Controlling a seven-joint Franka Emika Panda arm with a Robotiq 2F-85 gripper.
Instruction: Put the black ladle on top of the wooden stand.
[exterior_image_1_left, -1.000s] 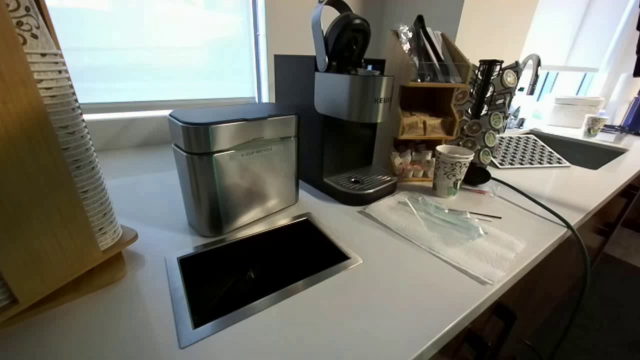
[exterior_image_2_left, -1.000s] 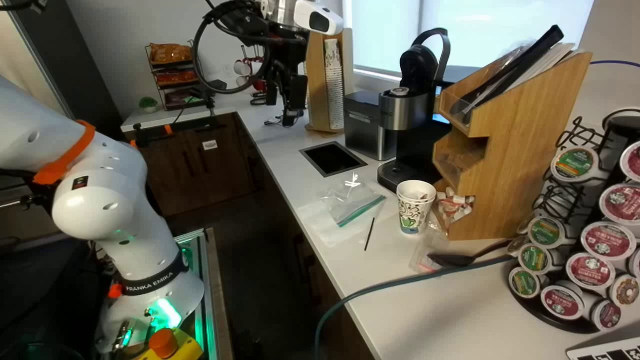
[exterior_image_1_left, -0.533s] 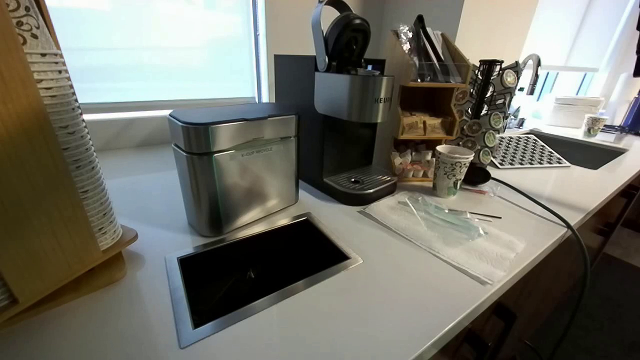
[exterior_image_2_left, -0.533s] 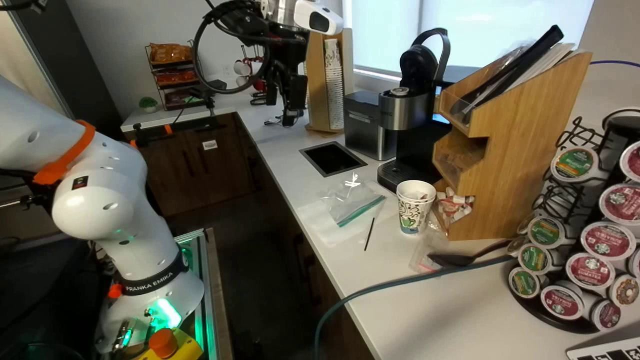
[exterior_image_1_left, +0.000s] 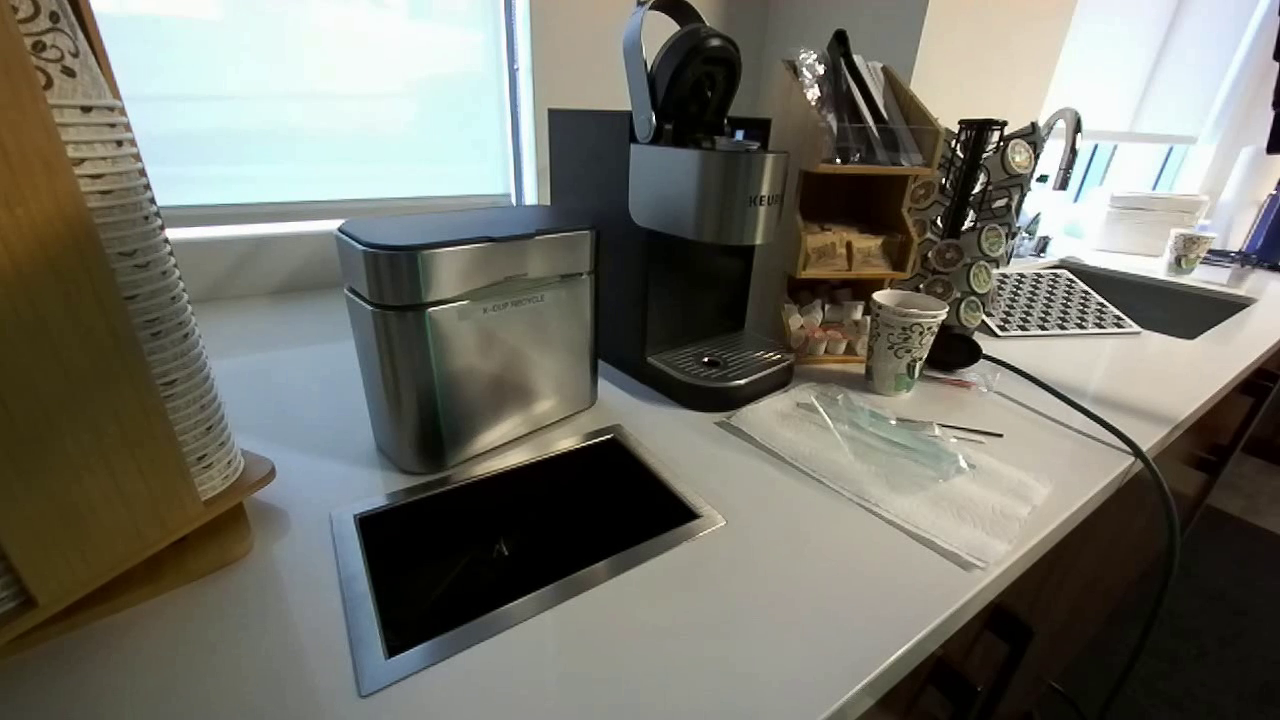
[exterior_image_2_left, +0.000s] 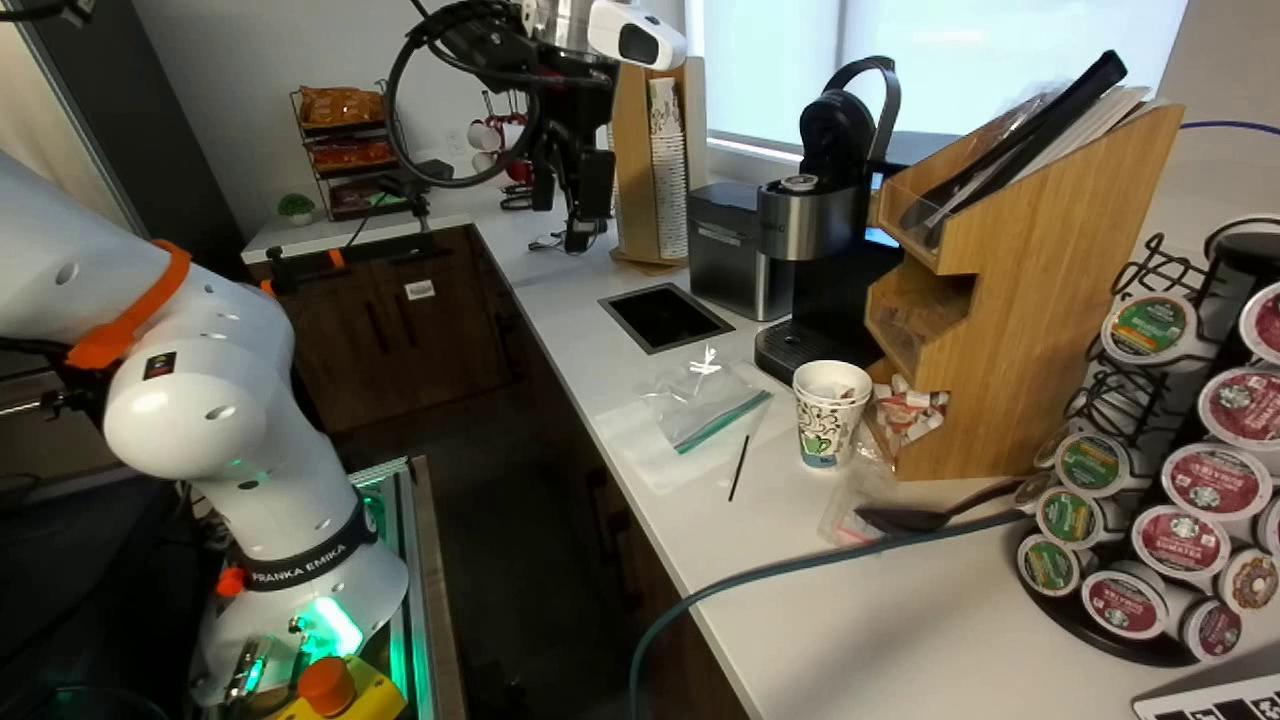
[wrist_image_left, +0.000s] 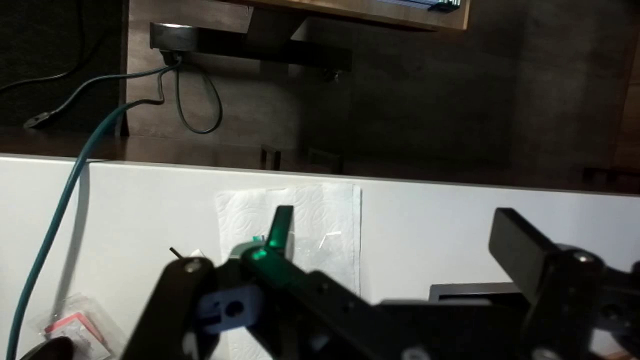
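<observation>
Black ladle (exterior_image_2_left: 908, 519): lies on the pale surface (exterior_image_2_left: 850, 640), right of centre and low in the frame in an exterior view, bowl to the left, handle slanting up right to where it meets the pod rack (exterior_image_2_left: 1060, 615) in the picture. Teal cable (exterior_image_2_left: 780, 572) runs just below it; cannot tell if they touch. Bowl tip overlaps a clear packet (exterior_image_2_left: 845, 525); on it or beside it, unclear. Wrist view: dark rounded edge of the ladle at bottom left.

Wooden stand (exterior_image_2_left: 1050, 300): upright, right part of the same frame, just above the ladle. Papers (exterior_image_2_left: 1100, 115) and a long black item (exterior_image_2_left: 1098, 78) lean in its top compartment; small packets (exterior_image_1_left: 845, 250) in the middle one, little tubs (exterior_image_1_left: 818, 343) in the lowest.

Gripper (wrist_image_left: 395, 220): fingers (wrist_image_left: 517, 245) spread wide. In an exterior view it hangs upper centre, well apart from ladle and stand.

Others: nested paper cups (exterior_image_2_left: 825, 435) just left of the stand's foot; thin black stick (exterior_image_2_left: 739, 468) and zip bag (exterior_image_2_left: 700, 405) further left; coffee machine (exterior_image_2_left: 810, 225), lid raised, left of the stand; steel bin (exterior_image_1_left: 480, 350) left of the machine in both exterior views.
</observation>
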